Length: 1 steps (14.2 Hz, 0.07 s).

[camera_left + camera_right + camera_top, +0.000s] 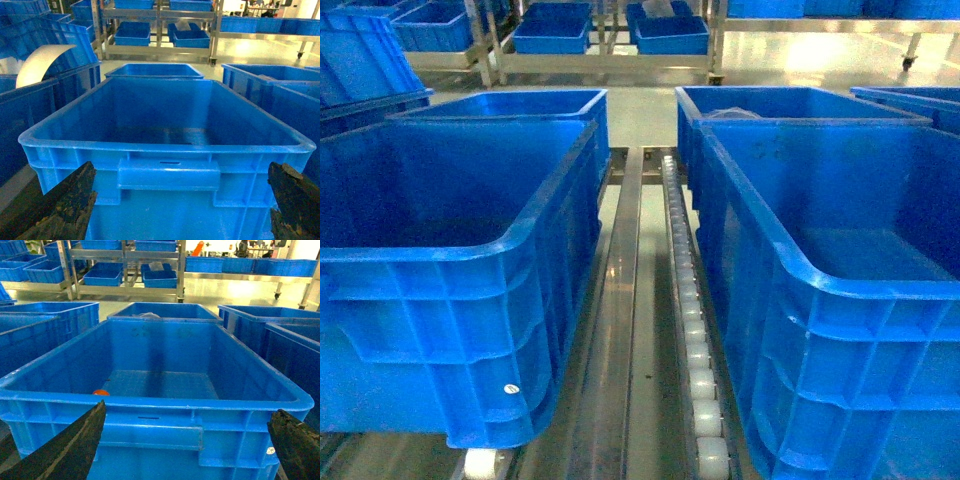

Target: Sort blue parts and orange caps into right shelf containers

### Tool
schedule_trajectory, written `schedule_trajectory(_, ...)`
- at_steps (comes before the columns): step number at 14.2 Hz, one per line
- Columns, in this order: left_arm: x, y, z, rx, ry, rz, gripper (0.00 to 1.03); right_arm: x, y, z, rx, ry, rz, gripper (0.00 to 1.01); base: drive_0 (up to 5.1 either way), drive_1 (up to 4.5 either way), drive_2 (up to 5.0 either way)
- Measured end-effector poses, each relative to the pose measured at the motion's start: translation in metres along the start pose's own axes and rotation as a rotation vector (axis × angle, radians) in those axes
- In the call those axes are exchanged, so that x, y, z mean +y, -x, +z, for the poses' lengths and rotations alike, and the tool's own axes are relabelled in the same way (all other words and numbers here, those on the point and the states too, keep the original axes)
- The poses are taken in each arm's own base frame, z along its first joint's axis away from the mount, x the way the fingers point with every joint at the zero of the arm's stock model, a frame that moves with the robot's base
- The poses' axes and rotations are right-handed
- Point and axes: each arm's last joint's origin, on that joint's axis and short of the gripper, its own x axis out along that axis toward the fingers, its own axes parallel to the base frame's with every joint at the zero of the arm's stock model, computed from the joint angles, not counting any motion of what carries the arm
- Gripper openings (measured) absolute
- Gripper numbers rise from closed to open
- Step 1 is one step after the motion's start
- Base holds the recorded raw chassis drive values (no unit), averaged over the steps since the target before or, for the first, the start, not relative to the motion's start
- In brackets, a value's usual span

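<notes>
Orange cap (100,392) lies in blue crate (150,405); both grippers (180,200) (185,440) spread.

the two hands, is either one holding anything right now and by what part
Nothing is held. The left hand and the right hand are both open, with only a blue crate showing between the fingers.

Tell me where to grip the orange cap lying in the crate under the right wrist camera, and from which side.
Grip the orange cap across its round sides, coming straight down from above. It lies low on the floor near the near wall of the crate, so those tall walls likely block any sideways reach.
</notes>
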Motion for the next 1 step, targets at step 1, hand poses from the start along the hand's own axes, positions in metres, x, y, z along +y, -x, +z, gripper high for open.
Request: schedule_trajectory(1, 0.0000, 0.0000, 0.0000, 0.000, 0.000, 0.000, 0.98, 0.0000, 0.0000, 0.0000, 0.000, 0.000, 0.000, 0.98, 0.0, 0.00, 0.0)
